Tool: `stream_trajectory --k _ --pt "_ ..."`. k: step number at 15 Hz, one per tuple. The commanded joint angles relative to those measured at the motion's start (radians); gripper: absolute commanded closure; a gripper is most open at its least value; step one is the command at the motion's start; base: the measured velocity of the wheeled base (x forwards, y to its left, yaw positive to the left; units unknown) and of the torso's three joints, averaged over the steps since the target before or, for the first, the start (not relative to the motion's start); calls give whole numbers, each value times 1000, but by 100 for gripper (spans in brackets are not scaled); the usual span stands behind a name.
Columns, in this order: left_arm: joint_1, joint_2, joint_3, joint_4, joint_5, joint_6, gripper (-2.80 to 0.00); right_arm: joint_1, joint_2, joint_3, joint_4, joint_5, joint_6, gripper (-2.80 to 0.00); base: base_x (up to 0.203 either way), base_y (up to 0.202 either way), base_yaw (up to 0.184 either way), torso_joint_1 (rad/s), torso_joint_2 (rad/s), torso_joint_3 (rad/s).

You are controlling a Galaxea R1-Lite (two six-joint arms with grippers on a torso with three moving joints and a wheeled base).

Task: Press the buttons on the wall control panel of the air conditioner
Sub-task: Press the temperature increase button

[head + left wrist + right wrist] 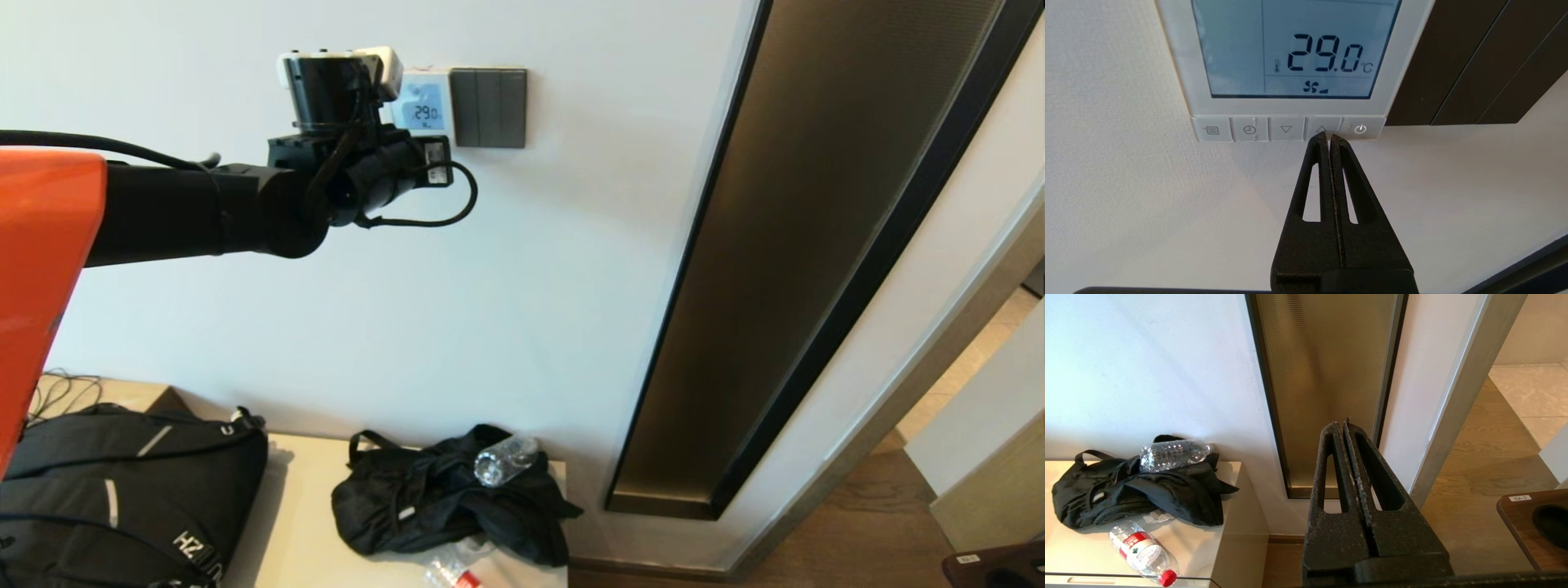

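1. Progress check: the left pincer [1329, 136] is right up at the control panel [1290, 61] high on the wall, display showing 29.0 °C with a fan icon. I'd say a press is underway; the other buttons look left to do.
2. Left pincer is fully closed, holding nothing, tips at the lower edge of the up-arrow button [1321, 129], beside the power button [1360, 129]. Actual contact: can't tell.
3. Right pincer [1346, 425] is closed too, empty, held back, pointing toward the glass panel [1327, 375] from a distance.
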Motion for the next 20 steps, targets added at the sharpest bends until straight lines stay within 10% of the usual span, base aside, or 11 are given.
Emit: stream_trajectory --k 1,11,20 --pt "1 21 -17 -3 2 -1 0 0 0 2 0 0 0 0 0 0 0 0 0 0" --pt "0 -108 97 -19 2 -5 0 0 1 2 0 0 0 0 0 0 0 0 0 0" --pt "19 -567 655 -173 1 1 0 0 1 2 0 0 0 0 0 0 0 0 0 0"
